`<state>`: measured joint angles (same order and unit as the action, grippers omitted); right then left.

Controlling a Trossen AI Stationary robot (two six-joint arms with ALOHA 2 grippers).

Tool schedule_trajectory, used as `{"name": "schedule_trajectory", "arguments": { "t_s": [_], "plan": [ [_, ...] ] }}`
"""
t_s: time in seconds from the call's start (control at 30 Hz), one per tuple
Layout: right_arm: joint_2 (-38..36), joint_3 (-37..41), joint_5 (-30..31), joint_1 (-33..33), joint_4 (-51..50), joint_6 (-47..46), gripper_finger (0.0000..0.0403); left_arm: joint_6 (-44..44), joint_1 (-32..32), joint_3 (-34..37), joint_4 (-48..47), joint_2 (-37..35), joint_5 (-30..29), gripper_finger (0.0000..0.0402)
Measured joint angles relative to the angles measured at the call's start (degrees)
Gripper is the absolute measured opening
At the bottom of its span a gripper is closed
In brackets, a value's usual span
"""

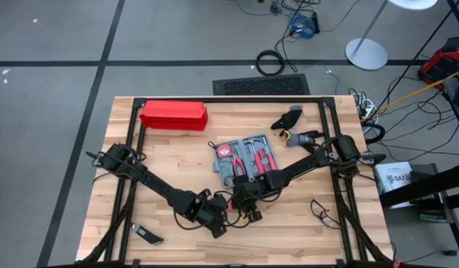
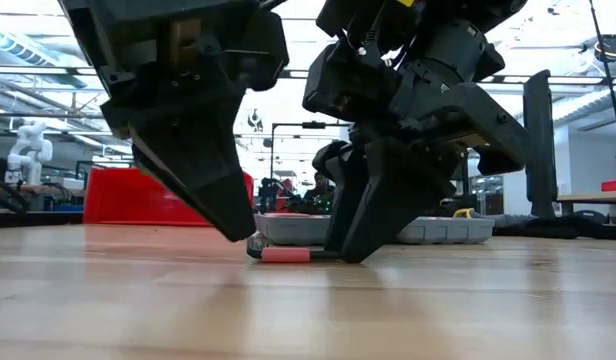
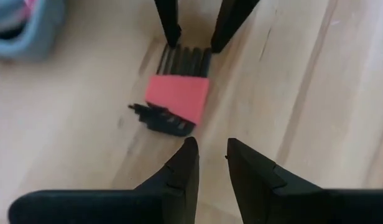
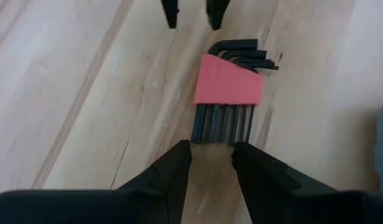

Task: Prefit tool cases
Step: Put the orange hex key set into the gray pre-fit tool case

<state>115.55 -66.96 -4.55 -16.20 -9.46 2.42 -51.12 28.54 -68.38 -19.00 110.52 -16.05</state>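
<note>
The open blue-grey tool case lies flat at the table's middle with red-handled tools in it; its corner shows in the left wrist view. Nearer the front edge a set of black hex keys in a red holder lies flat on the wood. My two grippers face each other across it. My left gripper is open just short of the keys' bent ends, with nothing between its fingers. My right gripper is open, low at the table, its fingertips at the keys' straight ends. My right gripper slants down with its fingertips on either side of the keys' straight ends. I cannot tell whether they touch the keys. The set lies flat on the table.
A long bright red box lies at the far left. Black hand tools sit at the far right, a small dark tool at the near left, and a pair of glasses at the near right. Black frame rails border the table.
</note>
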Motion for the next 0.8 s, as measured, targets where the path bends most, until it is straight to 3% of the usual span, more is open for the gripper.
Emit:
{"name": "schedule_trajectory", "arguments": {
  "t_s": [0.23, 0.33, 0.53, 0.6, 0.8],
  "plan": [
    [0.13, 0.02, -0.03, -0.01, 1.66, 0.67, 0.0128, -6.93, -0.09, 0.00, -2.88, 0.00, 1.51, 0.0088],
    [0.15, 0.02, 0.03, -0.01, 1.83, 0.67, 0.0128, -5.50, -0.20, 0.02, -2.43, 0.00, 4.67, 0.0092],
    [0.19, 0.04, 0.13, -0.03, 2.19, 1.44, 0.0128, -4.61, -0.20, 0.02, -1.67, 0.00, 9.46, 0.0143],
    [0.19, 0.03, 0.11, -0.03, 2.21, 1.46, 0.0128, -5.05, -0.20, 0.02, -2.40, 0.00, 9.28, 0.0167],
    [0.19, 0.04, 0.08, -0.03, 2.19, 1.59, 0.0128, -7.05, -0.71, 0.95, -4.67, 0.00, 1.36, 0.0212]
  ]
}}
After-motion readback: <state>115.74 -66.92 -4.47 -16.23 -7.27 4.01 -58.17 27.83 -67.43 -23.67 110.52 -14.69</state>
